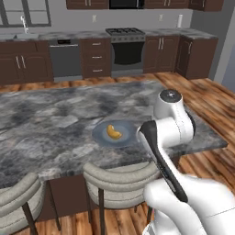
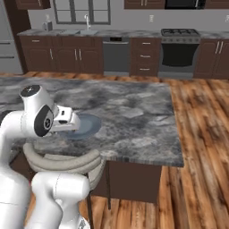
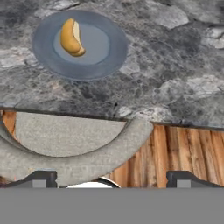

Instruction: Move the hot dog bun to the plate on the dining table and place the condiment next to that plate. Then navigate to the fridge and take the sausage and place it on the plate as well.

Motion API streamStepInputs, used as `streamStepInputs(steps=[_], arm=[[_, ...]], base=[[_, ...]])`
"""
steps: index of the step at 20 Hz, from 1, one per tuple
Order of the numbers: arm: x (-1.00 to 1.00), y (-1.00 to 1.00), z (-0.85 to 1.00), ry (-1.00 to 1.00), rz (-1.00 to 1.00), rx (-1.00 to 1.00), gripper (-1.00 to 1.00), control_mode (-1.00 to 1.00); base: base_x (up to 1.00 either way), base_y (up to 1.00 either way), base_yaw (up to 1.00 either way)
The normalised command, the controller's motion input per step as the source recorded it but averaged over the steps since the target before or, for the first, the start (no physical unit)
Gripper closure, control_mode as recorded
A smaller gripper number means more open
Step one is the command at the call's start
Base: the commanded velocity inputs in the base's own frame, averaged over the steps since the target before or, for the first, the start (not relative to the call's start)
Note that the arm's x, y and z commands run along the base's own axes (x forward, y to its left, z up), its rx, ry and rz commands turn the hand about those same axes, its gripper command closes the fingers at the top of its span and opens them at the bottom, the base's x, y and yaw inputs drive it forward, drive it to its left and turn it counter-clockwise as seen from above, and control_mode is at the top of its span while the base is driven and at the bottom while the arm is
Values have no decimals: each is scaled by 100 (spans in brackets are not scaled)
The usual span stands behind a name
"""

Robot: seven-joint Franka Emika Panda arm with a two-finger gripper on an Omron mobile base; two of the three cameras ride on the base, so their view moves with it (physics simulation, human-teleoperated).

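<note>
The hot dog bun (image 1: pixel 113 132) (image 3: pixel 71 37) lies on the greyish-blue plate (image 1: pixel 98 136) (image 3: pixel 43 50) (image 2: pixel 91 125), near the front edge of the dining table (image 1: pixel 55 114) (image 2: pixel 134 112) (image 3: pixel 175 87). My gripper (image 3: pixel 111 178) is open and holds nothing. It hangs back from the plate, over the table's front edge and a chair back. The plate and bun sit ahead of it at the upper left of the hand view. A strip of the silver-grey fridge (image 2: pixel 6 40) shows at the far left. The condiment and the sausage are out of view.
Two padded grey chairs (image 1: pixel 119 176) (image 1: pixel 18 195) stand at the table's near side; one (image 3: pixel 70 144) is right under the hand. Dark wall cabinets with a stove (image 1: pixel 126 46) and a dishwasher (image 1: pixel 65 57) line the far wall. Wood floor (image 2: pixel 201 156) lies right of the table.
</note>
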Motion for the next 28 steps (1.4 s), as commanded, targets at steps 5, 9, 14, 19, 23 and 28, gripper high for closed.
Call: streamStepInputs(steps=[5, 9, 14, 19, 23, 28], arm=[[0, 0, 0, 0, 0, 0, -100, 100], [0, 0, 0, 0, 0, 0, -100, 100], [0, 0, 0, 0, 0, 0, -100, 100], [0, 0, 0, 0, 0, 0, -100, 100], [0, 0, 0, 0, 0, 0, -100, 100], [0, 0, 0, 0, 0, 0, -100, 100]], base=[[-69, -86, -27], [0, -100, -53], [12, -100, -57], [53, -100, -40], [100, -83, -25], [100, -57, -13]])
